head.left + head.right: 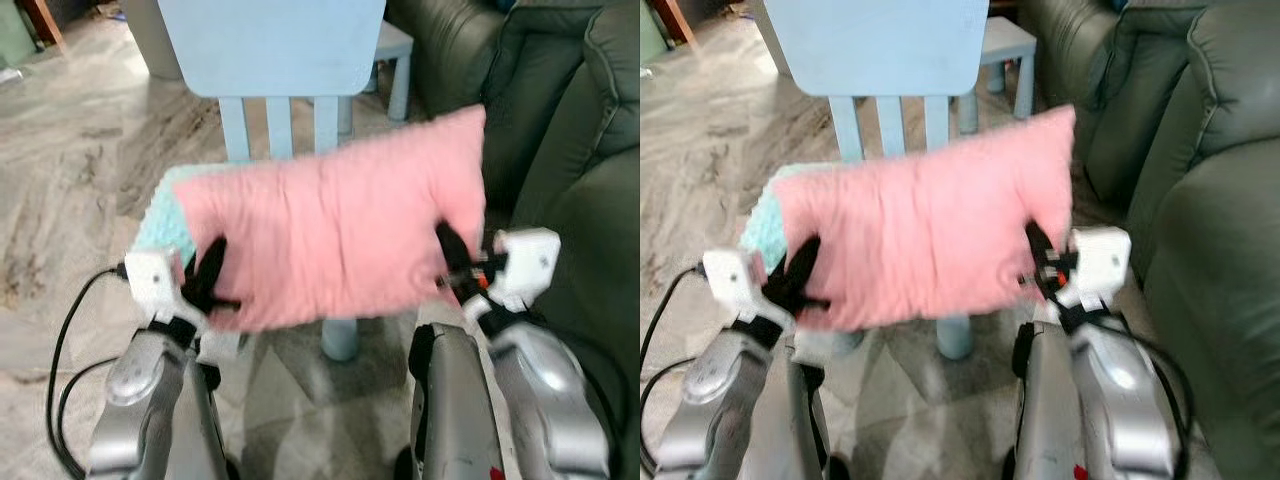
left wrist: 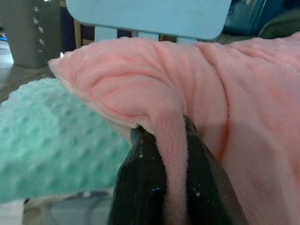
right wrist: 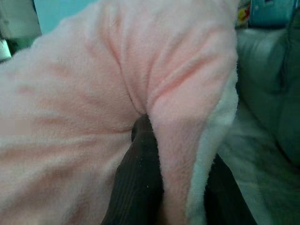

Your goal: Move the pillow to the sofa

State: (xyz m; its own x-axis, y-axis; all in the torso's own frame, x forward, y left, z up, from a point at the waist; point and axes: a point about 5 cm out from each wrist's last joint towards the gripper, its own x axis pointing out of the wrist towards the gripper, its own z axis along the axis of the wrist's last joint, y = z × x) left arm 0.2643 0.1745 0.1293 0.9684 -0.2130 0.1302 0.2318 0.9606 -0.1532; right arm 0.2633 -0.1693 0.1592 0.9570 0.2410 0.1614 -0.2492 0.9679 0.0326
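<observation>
pillow (image 1: pixel 335 235) held aloft above chair (image 1: pixel 275 50), beside sofa (image 1: pixel 580 150), left gripper (image 1: pixel 207 283) and right gripper (image 1: pixel 455 262) each clamped on an end; judged soft, light, best pinched at edges.

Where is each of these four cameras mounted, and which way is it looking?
Left eye view: on the head, looking down at the pink pillow held before the blue chair; silver arms, left gripper, right gripper.
Right eye view: same scene, with the green sofa.
Left wrist view: along its fingers pinching a pillow corner, above a mint cushion.
Right wrist view: along its fingers pinching the other corner.
All share the pillow.
</observation>
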